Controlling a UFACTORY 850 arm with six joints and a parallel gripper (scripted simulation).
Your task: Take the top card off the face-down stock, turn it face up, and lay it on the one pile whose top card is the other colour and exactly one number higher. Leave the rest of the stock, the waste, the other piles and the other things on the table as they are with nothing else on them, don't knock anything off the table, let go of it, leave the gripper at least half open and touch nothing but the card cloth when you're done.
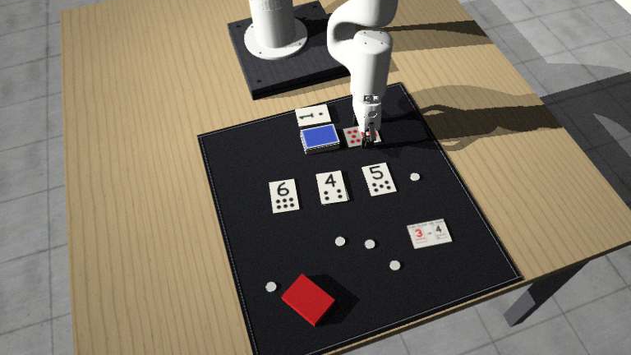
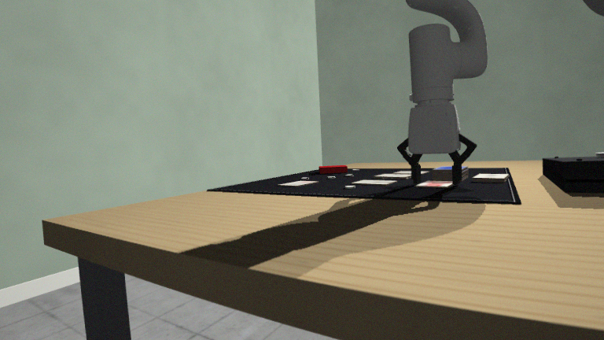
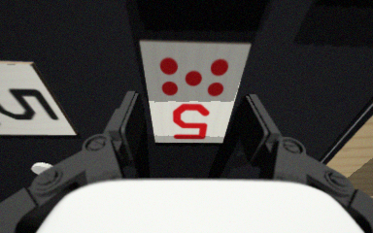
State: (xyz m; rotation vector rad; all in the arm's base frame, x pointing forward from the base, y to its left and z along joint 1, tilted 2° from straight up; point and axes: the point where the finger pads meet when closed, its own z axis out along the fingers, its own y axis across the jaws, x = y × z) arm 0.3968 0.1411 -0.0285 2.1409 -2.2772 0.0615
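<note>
A red 5 card lies face up and flat on the black card cloth, just right of the blue-backed stock. My gripper is open and stands low over the card, one finger on each side of it, as the wrist view shows with the red 5 card between the fingers. Three piles lie in a row: black 6, black 4, black 5. The waste card, a black 1, lies behind the stock.
A red box sits at the cloth's front left. Several small white discs are scattered on the cloth. A small card marked 3 and 4 lies at the right. The arm's dark base plate is behind the cloth.
</note>
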